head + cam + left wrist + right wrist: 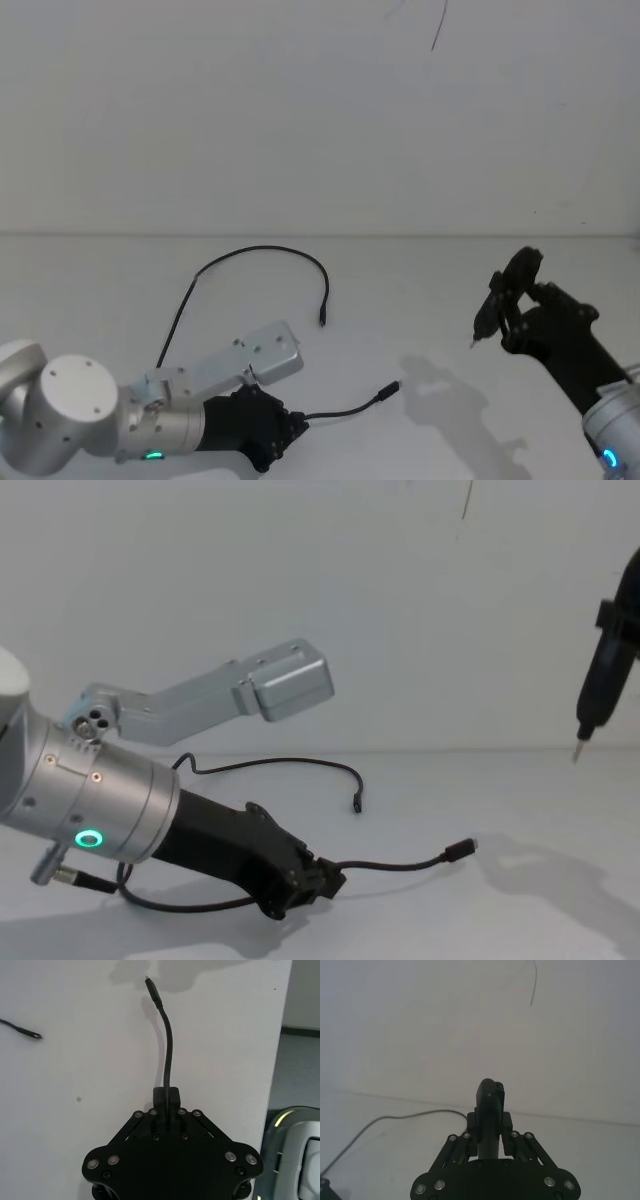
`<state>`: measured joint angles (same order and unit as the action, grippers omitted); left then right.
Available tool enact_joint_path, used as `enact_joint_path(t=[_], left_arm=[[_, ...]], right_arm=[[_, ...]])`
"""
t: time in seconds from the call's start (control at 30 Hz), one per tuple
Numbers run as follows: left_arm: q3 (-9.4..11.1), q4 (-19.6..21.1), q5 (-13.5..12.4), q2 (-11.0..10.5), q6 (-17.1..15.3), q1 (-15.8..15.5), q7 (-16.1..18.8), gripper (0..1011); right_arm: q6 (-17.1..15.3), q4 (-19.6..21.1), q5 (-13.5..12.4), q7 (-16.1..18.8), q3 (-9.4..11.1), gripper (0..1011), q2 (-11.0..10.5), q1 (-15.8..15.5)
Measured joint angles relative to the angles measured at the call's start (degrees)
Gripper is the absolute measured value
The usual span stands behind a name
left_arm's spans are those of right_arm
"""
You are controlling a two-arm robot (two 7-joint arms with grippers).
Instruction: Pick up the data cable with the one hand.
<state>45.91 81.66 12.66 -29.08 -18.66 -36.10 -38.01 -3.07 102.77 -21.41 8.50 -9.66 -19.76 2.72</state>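
1. Reaches in low from the left edge of the head view, across the white surface (450, 270), with the left claw (290, 425) on its silver arm (100, 790), marked by a green glowing ring (90, 838).
2. Grips the data cable (262, 249) in that claw: clenched tight on the cord, with the fingers (175, 1097) pressed together and no gap to be seen beside the cable.
3. Takes hold a short way back from the silver-tipped plug (149, 982), leaving this end jutting forward past the fingertips in a gentle curve.
4. Cannot tell whether that plug rests on the surface or hangs just above it.
5. Lies on the surface for the rest of its length: loops back under the left arm, then arcs out toward the wall (300, 120) and bends round to end in the second plug (323, 320), well apart from the claw.
6. Holds the right claw (510, 300) raised at the right side, well apart from the cable and above the surface.
7. Closes that claw on a black pen-like tool (488, 312), tilted, with the metal tip pointing down.
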Motion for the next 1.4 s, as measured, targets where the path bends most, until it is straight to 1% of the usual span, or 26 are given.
enact_joint_path(t=[0.17, 0.27, 0.33, 0.37, 0.4, 0.5, 0.53, 0.63, 0.7, 0.73, 0.83, 0.87, 1.03, 1.17, 1.4], left_arm=[[-0.68, 1.83, -1.07, -1.16, 3.17, 1.78, 2.00, 42], [-1.39, 3.34, -1.97, -2.16, 5.95, 3.40, 3.95, 42], [-1.61, 3.75, -2.15, -2.44, 6.54, 3.88, 4.41, 42], [-1.93, 4.36, -2.54, -2.88, 7.82, 4.62, 5.46, 42], [-2.17, 4.76, -2.69, -3.15, 8.36, 5.14, 5.89, 41], [-3.30, 6.35, -3.61, -4.29, 11.31, 7.35, 8.67, 42], [-3.30, 6.35, -3.61, -4.29, 11.31, 7.35, 8.67, 42], [-4.40, 7.72, -4.65, -5.22, 14.24, 9.52, 11.90, 42], [-4.95, 8.32, -5.06, -5.62, 15.32, 10.56, 13.22, 42], [-5.45, 8.79, -5.57, -5.93, 16.55, 11.45, 14.81, 42], [-6.27, 9.54, -6.23, -6.41, 18.15, 12.95, 16.90, 42], [-6.74, 9.96, -6.65, -6.65, 19.14, 13.83, 18.22, 42], [-8.32, 11.32, -7.83, -7.52, 22.17, 16.55, 22.28, 42], [-9.06, 11.96, -8.40, -7.93, 23.65, 17.85, 24.24, 42], [-9.98, 12.74, -9.06, -8.41, 25.30, 19.39, 26.49, 41]], right_arm=[[-1.11, 0.22, -1.98, 1.52, 0.71, 263, -0.17, 1.40], [-1.93, 0.30, -3.19, 2.22, 1.07, 263, -0.22, 2.19], [-2.46, 0.33, -3.86, 2.54, 1.20, 263, -0.22, 2.52], [-2.97, 0.34, -4.48, 2.79, 1.32, 263, -0.21, 2.90], [-3.11, 0.34, -4.66, 2.86, 1.34, 263, -0.19, 3.03], [-4.27, 0.33, -5.85, 3.26, 1.40, 263, -0.11, 3.72], [-4.27, 0.33, -5.85, 3.26, 1.40, 263, -0.11, 3.72], [-5.30, 0.22, -6.66, 3.38, 1.37, 263, -0.10, 4.12], [-5.91, 0.11, -7.16, 3.41, 1.25, 263, -0.07, 4.43], [-6.39, 0.02, -7.48, 3.44, 1.15, 263, -0.06, 4.63], [-6.98, -0.11, -7.86, 3.48, 0.91, 263, -0.05, 4.94], [-7.40, -0.17, -8.07, 3.49, 0.73, 263, -0.05, 5.15], [-8.51, -0.26, -8.50, 3.62, -0.01, 263, -0.16, 6.04], [-9.12, -0.17, -8.69, 3.87, -0.74, 263, -0.33, 6.95], [-9.50, 0.76, -8.75, 4.94, -2.05, 263, -0.85, 8.72]])
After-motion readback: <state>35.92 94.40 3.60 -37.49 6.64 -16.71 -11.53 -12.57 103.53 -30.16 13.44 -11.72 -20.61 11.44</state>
